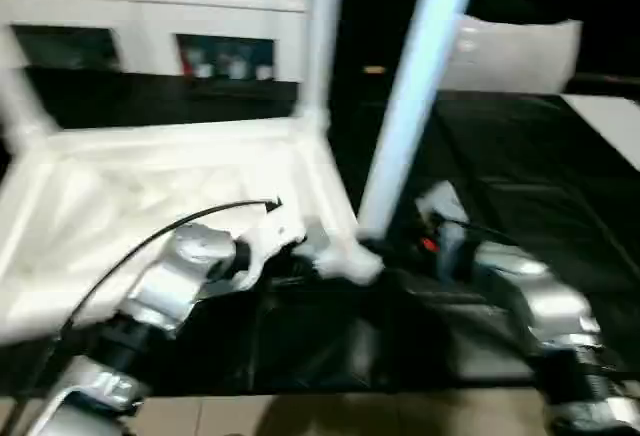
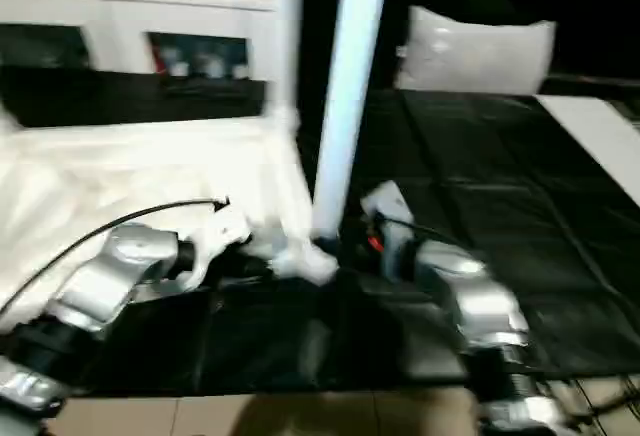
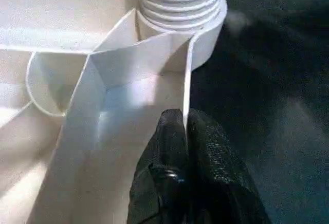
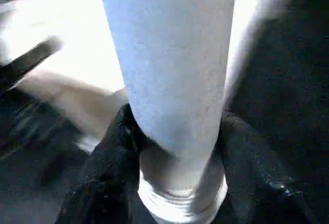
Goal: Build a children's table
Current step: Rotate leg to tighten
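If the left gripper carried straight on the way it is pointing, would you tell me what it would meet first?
Probably the threaded end of the leg seated in the corner socket. The left gripper is shut on the tabletop's rim, which runs straight to that socket; depth is uncertain.

No text, label, brand, number or sign can be read anywhere in these views.
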Tool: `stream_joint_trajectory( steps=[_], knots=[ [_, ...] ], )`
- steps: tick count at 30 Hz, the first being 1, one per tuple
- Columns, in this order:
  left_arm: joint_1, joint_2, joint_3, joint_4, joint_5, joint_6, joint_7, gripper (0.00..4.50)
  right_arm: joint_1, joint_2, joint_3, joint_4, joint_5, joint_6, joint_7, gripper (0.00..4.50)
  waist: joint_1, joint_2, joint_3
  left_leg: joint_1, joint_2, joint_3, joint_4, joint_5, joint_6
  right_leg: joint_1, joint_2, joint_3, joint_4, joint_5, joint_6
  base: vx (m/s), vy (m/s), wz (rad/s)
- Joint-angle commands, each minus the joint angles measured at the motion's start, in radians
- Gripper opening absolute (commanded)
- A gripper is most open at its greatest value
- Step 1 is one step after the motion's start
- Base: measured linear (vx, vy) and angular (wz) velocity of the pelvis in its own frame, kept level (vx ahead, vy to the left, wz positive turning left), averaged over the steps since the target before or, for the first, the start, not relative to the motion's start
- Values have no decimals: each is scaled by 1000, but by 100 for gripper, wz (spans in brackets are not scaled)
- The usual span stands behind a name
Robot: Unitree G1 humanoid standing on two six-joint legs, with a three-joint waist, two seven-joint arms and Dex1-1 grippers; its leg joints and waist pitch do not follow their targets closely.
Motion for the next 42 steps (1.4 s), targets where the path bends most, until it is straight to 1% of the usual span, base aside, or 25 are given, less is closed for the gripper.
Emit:
stream_joint_trajectory(
  steps=[1, 3, 4, 5, 8, 9, 11, 12, 14, 16, 18, 20, 23, 24, 25, 27, 29, 31, 32, 33, 36, 37, 38, 41, 42],
  knots=[
    [-21, -88, -6, -36, -30, 46, 81, 0, -7, 54, 0, 38, -18, 79, -143, 194, 1, 6, -47, -4, 50, -30, -85, -267, -31, 31, -90, 47, -106, -429, -129, 0, 0, 0],
    [-25, -116, -3, -31, -13, 51, 127, 0, -10, 71, 12, 27, -51, 61, -180, 194, 0, 5, -50, -5, 49, -28, -82, -250, -20, 31, -88, 49, -105, -392, -133, 0, 0, 0],
    [-25, -118, -5, -31, -10, 48, 130, 0, -10, 71, 19, 27, -60, 51, -182, 194, 0, 4, -52, -6, 49, -25, -80, -226, -9, 32, -86, 50, -102, -345, -142, 0, 0, 0],
    [-26, -120, -7, -31, -8, 45, 132, 0, -11, 71, 23, 26, -65, 45, -183, 194, 0, 3, -52, -7, 49, -23, -79, -218, -3, 31, -85, 51, -102, -327, -145, 0, 0, 0],
    [-25, -115, -12, -38, -3, 42, 126, 0, -9, 77, 17, 25, -40, 21, -155, 194, 6, 3, -56, -12, 48, -18, -74, -148, 26, 38, -84, 52, -91, -204, -172, 0, 0, 0],
    [-23, -99, -18, -47, 10, 28, 116, 0, -2, 71, 18, 6, -39, 22, -141, 249, 8, 4, -57, -12, 49, -17, -74, -131, 31, 39, -83, 51, -87, -169, -180, 0, 0, 0],
    [-21, -82, -26, -52, 20, 19, 111, 0, 3, 63, 20, -14, -34, 28, -132, 249, 10, 6, -58, -13, 50, -18, -74, -113, 37, 42, -83, 51, -83, -130, -188, 0, 0, 0],
    [-21, -77, -28, -52, 22, 22, 114, 0, 5, 59, 18, -22, -31, 36, -131, 272, 9, 6, -57, -12, 50, -17, -74, -115, 37, 40, -81, 50, -82, -121, -194, 0, 0, 0],
    [-21, -70, -30, -50, 22, 15, 113, 0, 7, 50, 18, -29, -31, 35, -122, 290, 11, 6, -55, -10, 51, -16, -75, -130, 35, 40, -82, 51, -85, -135, -197, 0, 0, 0],
    [-18, -34, -41, -42, 26, -26, 79, 0, 12, -3, 23, -41, -24, 18, -50, 308, 14, 8, -55, -6, 52, -17, -75, -148, 32, 40, -82, 50, -87, -153, -191, 0, 0, 0],
    [-14, -17, -47, -42, 25, -40, 55, 0, 13, -29, 26, -41, -21, 9, -13, 335, 15, 8, -55, -8, 52, -16, -76, -142, 33, 40, -82, 51, -84, -130, -197, 0, 0, 0],
    [-5, 14, -57, -44, 13, -62, -1, 0, 8, -76, 25, -25, -30, -19, 33, 343, 16, 7, -55, -8, 52, -16, -75, -141, 34, 42, -83, 50, -84, -129, -199, 0, 0, 0],
    [1, 38, -68, -38, 9, -89, -36, 0, 5, -105, 23, -23, -17, -28, 87, 370, 19, 8, -57, -6, 53, -15, -72, -133, 40, 42, -84, 51, -81, -104, -211, 0, 0, 0],
    [5, 78, -89, -28, 6, -134, -94, 0, 10, -159, 33, -36, 0, -54, 188, 377, 22, 8, -58, -7, 53, -14, -71, -127, 46, 43, -84, 50, -79, -87, -219, 0, 0, 0],
    [5, 80, -91, -27, 6, -137, -97, 0, 10, -162, 34, -37, 1, -55, 193, 381, 26, 9, -59, -6, 54, -15, -70, -118, 52, 44, -84, 50, -76, -68, -222, 0, 0, 0],
    [4, 123, -112, -18, 2, -187, -167, 0, 20, -221, 46, -58, 17, -82, 292, 381, 33, 9, -58, -5, 54, -13, -69, -113, 59, 43, -83, 50, -75, -49, -230, 0, 0, 0],
    [0, 141, -121, -10, 5, -202, -196, 0, 23, -246, 51, -59, 18, -95, 330, 381, 41, 10, -56, -1, 57, -12, -70, -122, 61, 40, -84, 51, -76, -60, -229, 0, 0, 0],
    [-5, 174, -143, 2, 13, -248, -257, 0, 23, -280, 61, -49, 29, -114, 400, 381, 42, 9, -55, -2, 57, -13, -72, -138, 56, 42, -86, 50, -78, -94, -226, 0, 0, 0],
    [-6, 183, -148, 3, 13, -259, -276, 0, 24, -289, 65, -48, 33, -122, 424, 381, 41, 12, -54, -1, 57, -14, -73, -155, 50, 41, -86, 49, -81, -120, -224, 0, 0, 0],
    [-6, 186, -149, 4, 13, -263, -283, 0, 24, -292, 66, -48, 34, -125, 431, 381, 41, 12, -53, -1, 57, -14, -74, -163, 48, 40, -85, 49, -82, -132, -223, 0, 0, 0],
    [-6, 207, -163, -4, 1, -282, -336, 0, 22, -300, 70, -36, 47, -153, 473, 365, 41, 10, -54, -1, 58, -15, -75, -169, 40, 41, -88, 49, -81, -145, -225, 0, 0, 0],
    [-5, 211, -167, -8, -3, -289, -350, 0, 21, -302, 74, -33, 49, -154, 482, 356, 42, 11, -55, 1, 59, -14, -75, -169, 39, 39, -88, 49, -82, -144, -226, 0, 0, 0],
    [-4, 216, -170, -12, -8, -296, -364, 0, 22, -304, 80, -32, 53, -153, 497, 356, 43, 7, -56, 0, 58, -14, -74, -151, 41, 41, -87, 49, -78, -120, -234, 0, 0, 0],
    [-2, 222, -172, -17, -19, -303, -386, 0, 28, -308, 94, -42, 70, -145, 541, 328, 45, 8, -58, -1, 58, -13, -72, -134, 50, 42, -87, 48, -73, -85, -244, 0, 0, 0],
    [-1, 221, -170, -14, -22, -312, -393, 0, 32, -306, 98, -49, 85, -140, 566, 321, 48, 6, -58, -1, 58, -13, -70, -130, 56, 42, -87, 48, -72, -78, -247, 0, 0, 0]
  ],
)
